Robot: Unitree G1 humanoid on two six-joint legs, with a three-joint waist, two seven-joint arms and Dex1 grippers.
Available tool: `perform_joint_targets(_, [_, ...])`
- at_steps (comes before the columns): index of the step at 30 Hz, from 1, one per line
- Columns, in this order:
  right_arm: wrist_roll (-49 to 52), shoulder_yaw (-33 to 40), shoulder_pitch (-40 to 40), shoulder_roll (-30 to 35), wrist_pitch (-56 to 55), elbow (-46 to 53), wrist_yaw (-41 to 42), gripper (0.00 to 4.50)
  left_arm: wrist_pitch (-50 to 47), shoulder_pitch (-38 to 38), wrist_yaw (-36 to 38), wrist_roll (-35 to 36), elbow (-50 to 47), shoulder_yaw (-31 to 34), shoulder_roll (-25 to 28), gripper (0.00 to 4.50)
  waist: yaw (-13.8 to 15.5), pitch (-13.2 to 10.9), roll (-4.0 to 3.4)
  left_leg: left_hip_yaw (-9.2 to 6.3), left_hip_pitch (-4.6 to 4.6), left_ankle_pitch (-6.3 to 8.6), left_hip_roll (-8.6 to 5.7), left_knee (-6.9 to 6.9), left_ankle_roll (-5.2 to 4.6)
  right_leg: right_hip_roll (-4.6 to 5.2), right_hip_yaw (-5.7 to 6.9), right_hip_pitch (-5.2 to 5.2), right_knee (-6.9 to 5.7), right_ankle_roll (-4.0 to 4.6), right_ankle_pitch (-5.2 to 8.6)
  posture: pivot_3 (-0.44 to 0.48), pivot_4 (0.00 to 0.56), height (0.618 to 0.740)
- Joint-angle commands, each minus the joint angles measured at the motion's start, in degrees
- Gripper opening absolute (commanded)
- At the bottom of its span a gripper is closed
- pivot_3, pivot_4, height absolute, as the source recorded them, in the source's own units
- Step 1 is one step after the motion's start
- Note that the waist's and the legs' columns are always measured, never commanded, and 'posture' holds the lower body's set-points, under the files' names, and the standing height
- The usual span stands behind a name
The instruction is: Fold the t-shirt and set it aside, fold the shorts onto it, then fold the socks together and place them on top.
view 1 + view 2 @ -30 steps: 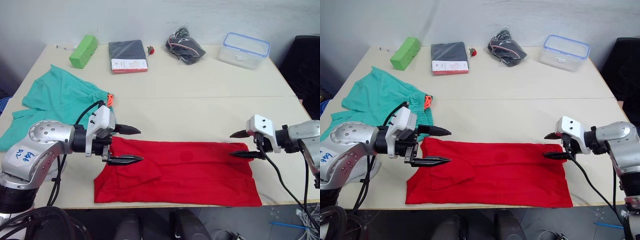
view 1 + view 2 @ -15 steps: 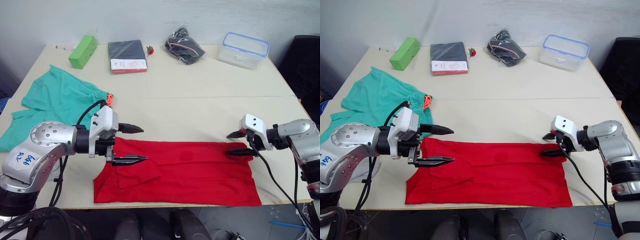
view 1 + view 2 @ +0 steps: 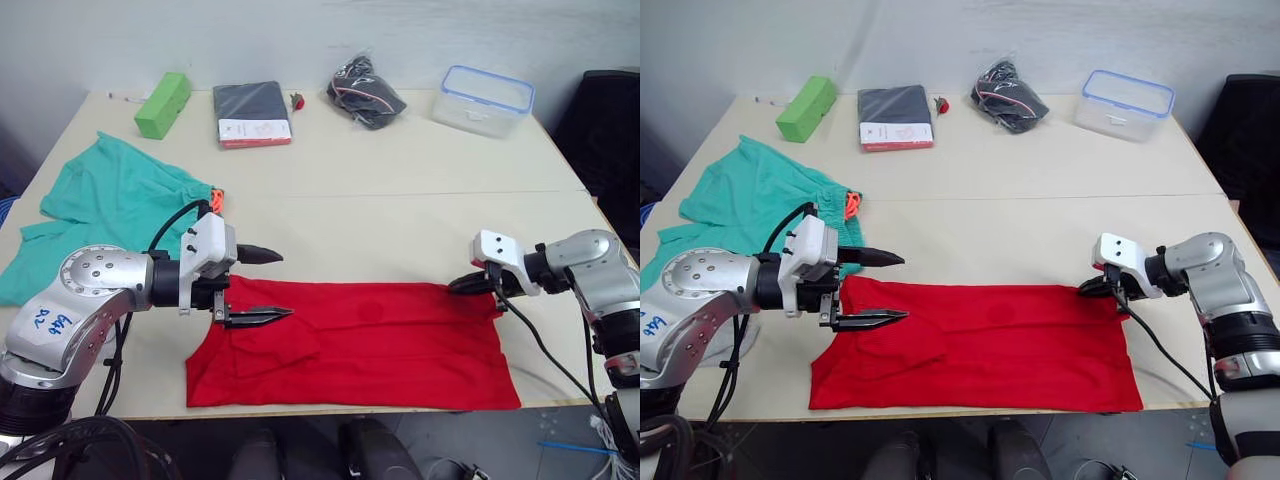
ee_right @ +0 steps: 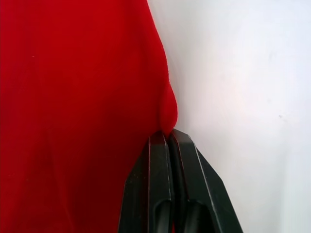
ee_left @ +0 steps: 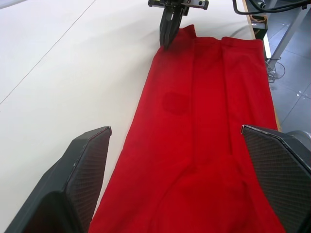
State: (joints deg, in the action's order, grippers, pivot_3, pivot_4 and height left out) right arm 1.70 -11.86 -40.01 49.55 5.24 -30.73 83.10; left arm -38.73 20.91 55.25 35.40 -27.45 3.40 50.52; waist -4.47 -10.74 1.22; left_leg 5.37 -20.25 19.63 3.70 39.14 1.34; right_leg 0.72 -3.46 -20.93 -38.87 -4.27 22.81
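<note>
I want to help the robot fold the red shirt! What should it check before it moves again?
1. Right gripper pinching the t-shirt edge: ok, fingers closed on cloth.
2. Left gripper holding the shirt: not ok, open above its end.
3. Shirt flat on the table: ok, already folded into a long strip.
4. Shorts clear of the shirt: ok, beside it.
5. Socks ready: cannot tell.

We see the t-shirt (image 3: 370, 342) flat on the table (image 3: 400, 200), our left gripper (image 3: 262, 285) spread over one end, shorts (image 3: 110, 205) beside.
</note>
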Motion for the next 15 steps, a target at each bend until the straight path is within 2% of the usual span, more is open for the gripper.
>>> perform_joint_targets(1, [-2.7,-2.2,-4.7,-2.3,-3.1,-4.0,0.2,0.02,1.2,-0.3,-0.6,-0.4,-1.9,0.5,-0.2,4.5,-0.6,0.0,0.0,0.0,0.0,0.0,0.0,0.0,0.0,-0.01,0.0,0.0,0.0,0.0,0.0,0.0,0.15,0.74])
perform_joint_targets(6, [-8.7,-5.0,-14.4,-6.7,-9.5,-16.0,-4.4,0.02,1.5,-0.7,-1.5,-1.1,-2.3,0.1,-0.7,4.5,-1.4,0.0,0.0,0.03,0.01,-0.03,0.01,0.0,0.05,-0.03,-0.03,-0.07,-0.1,0.0,0.0,0.0,0.15,0.74])
perform_joint_targets(12, [-18.3,-8.9,-31.0,-13.6,-16.7,-35.8,-17.9,0.02,1.9,-2.1,-3.1,-2.0,-2.6,0.8,-0.9,4.5,-1.9,0.0,-0.02,0.1,-0.12,-0.04,-0.01,0.01,0.06,0.01,-0.07,-0.34,-0.26,0.0,0.0,0.0,0.15,0.74])
perform_joint_targets(15, [-20.3,-9.0,-35.8,-16.4,-17.3,-41.0,-22.5,0.02,2.4,-3.4,-3.3,-2.4,-2.6,1.3,-0.8,4.5,-2.1,0.0,-0.02,0.14,-0.23,-0.05,-0.01,0.01,0.08,0.02,-0.09,-0.59,-0.49,0.05,0.03,0.0,0.15,0.74])
